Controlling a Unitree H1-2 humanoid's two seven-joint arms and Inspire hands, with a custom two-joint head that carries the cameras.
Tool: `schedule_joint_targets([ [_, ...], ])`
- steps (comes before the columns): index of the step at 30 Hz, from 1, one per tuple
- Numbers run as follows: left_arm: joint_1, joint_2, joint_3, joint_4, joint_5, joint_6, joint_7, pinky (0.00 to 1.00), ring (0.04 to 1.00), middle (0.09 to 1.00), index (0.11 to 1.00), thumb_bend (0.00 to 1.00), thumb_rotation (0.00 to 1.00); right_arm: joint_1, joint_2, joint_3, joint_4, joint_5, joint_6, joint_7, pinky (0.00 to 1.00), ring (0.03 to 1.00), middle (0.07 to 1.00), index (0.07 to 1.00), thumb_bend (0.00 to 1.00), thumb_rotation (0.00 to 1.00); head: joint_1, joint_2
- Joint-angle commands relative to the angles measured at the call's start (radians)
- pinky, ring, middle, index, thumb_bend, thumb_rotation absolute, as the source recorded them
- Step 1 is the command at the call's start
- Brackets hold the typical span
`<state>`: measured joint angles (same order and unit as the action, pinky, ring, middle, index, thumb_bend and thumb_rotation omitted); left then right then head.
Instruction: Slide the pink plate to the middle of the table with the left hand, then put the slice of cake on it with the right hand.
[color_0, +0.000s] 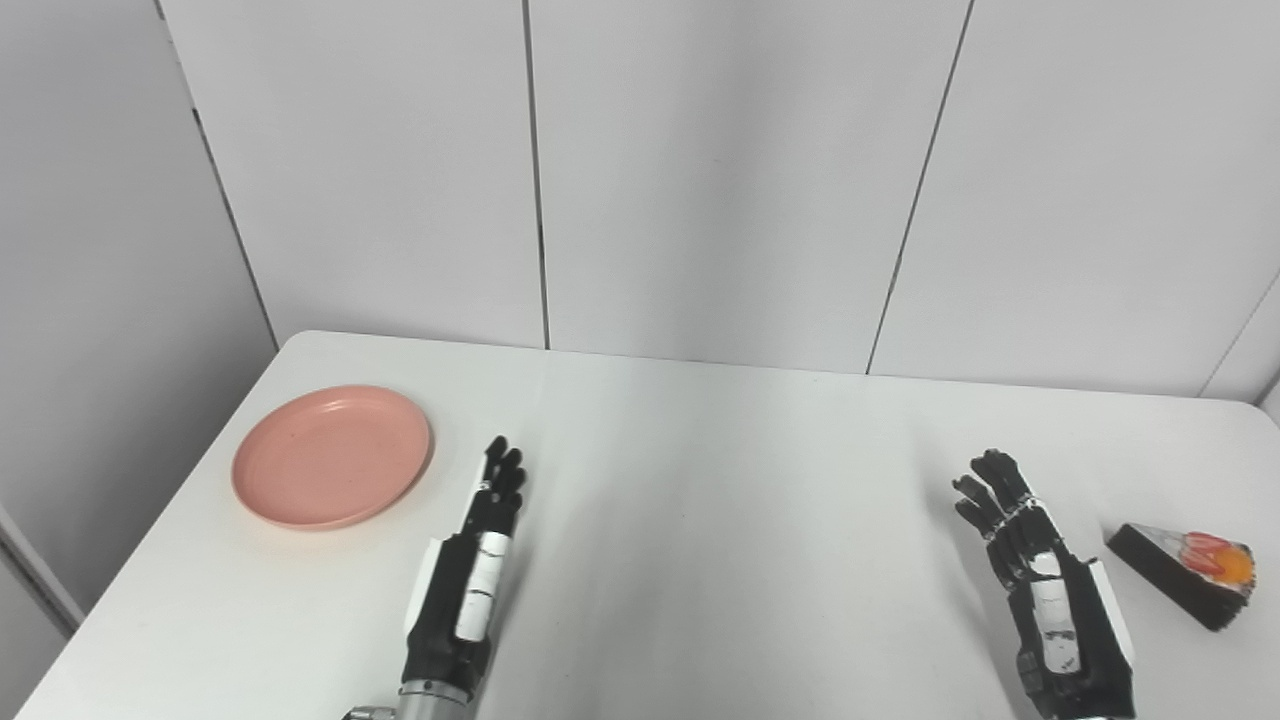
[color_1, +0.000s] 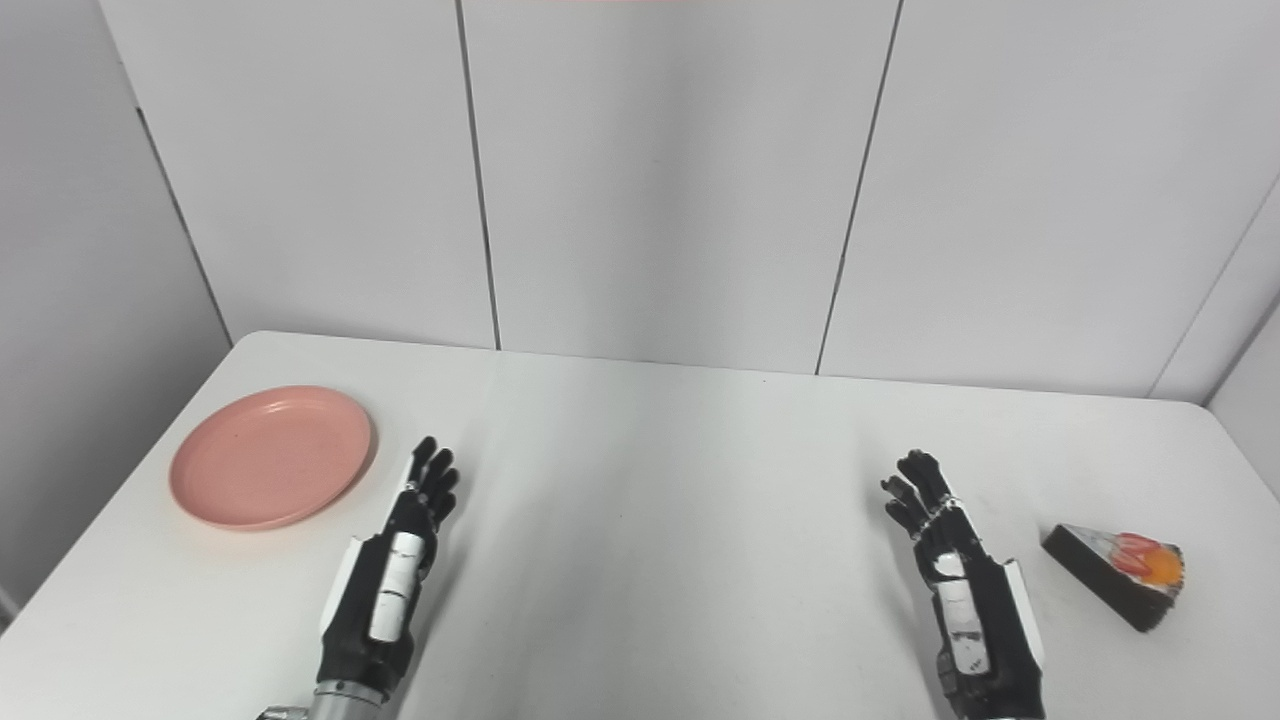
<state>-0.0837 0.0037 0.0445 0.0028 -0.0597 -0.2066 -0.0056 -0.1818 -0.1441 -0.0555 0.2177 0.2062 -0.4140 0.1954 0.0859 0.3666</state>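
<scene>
Pink plate (color_0: 332, 456) far left on white table (color_0: 700, 500), unmoved | left robot hand (color_0: 470, 570) beside it, fingers straight, empty, staged to push | right robot hand (color_0: 1040, 580) spread, empty, near cake slice (color_0: 1185, 572) at right edge.

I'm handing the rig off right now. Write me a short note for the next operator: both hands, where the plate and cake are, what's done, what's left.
Left robot hand: open, holding nothing, fingers extended, just right of the pink plate, not touching it.
Right robot hand: open, holding nothing, just left of the slice of cake, not touching it.
Plate: on the left side of the table, towards the far corner, nothing on it.
Cake: upright near the table's right edge.
Done: nothing yet.
Left: slide the plate to the middle with the left robot hand, then put the cake on it with the right.
</scene>
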Motion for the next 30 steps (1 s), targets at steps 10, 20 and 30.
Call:
schedule_joint_targets([
  [10, -0.22, 0.124, 0.134, -0.109, -0.087, -0.04, 0.008, 1.0, 0.919, 0.908, 0.956, 0.77, 1.0, 0.125, 0.025, 0.016, 0.076, -0.008, 0.01, 0.005, 0.91, 0.89, 0.914, 0.911, 0.92, 0.95, -0.014, -0.01],
  [20, -0.471, 0.325, 0.236, 0.213, -0.06, -0.192, 0.023, 0.86, 0.8, 0.807, 0.829, 0.87, 0.98, 0.12, 0.046, 0.021, 0.091, -0.026, -0.012, -0.004, 0.89, 0.879, 0.902, 0.902, 0.92, 0.93, -0.045, -0.015],
  [30, -0.635, 0.505, 0.255, 0.566, 0.023, -0.26, 0.065, 0.8, 0.774, 0.798, 0.781, 0.82, 1.0, 0.129, 0.052, 0.023, 0.075, -0.031, -0.002, -0.006, 0.89, 0.875, 0.898, 0.905, 0.91, 0.92, -0.054, -0.005],
])
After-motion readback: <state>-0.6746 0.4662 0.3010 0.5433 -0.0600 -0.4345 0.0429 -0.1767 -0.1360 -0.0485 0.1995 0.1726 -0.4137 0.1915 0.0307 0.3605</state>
